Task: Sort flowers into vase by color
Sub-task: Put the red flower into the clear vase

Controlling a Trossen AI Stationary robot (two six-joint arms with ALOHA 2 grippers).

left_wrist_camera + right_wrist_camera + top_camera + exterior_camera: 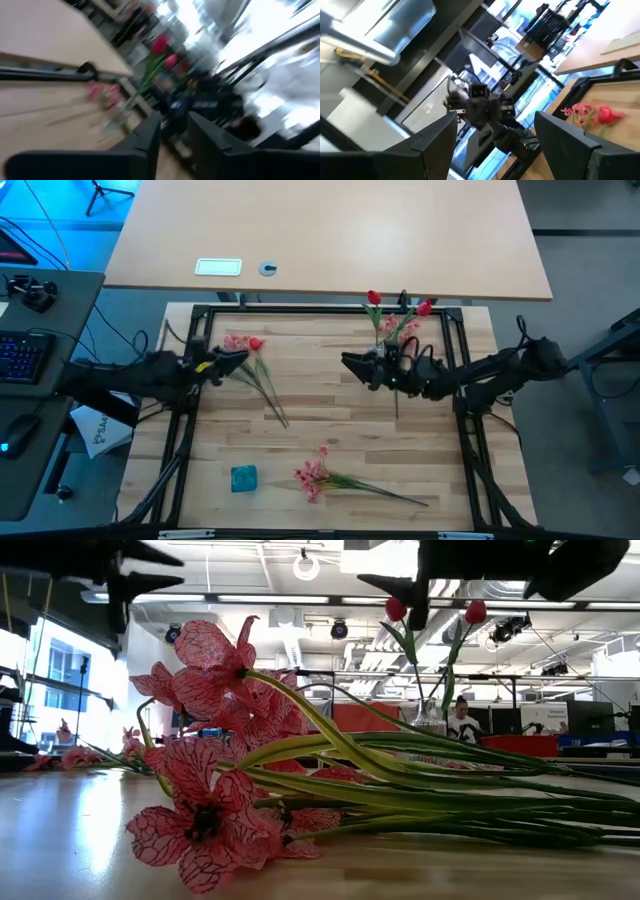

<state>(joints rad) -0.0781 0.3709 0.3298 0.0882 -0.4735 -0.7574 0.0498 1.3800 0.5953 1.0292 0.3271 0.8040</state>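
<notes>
High view shows a light, floppy pink spray [318, 476] lying at lower centre on the bench [300, 430], best pinched mid-stem, while left gripper [232, 361] fingers sit narrowly parted and right gripper [352, 364] fingers spread wide, both empty.

Legible text: partial "SA" on a white box [97, 432] just left of the surface [330, 430]. Nothing else readable.

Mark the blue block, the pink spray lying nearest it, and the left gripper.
blue block [243, 478], high view, middle of its top face.
pink spray [312, 476], high view, on its blossoms.
left gripper [243, 357], high view, between its fingertips.
</notes>
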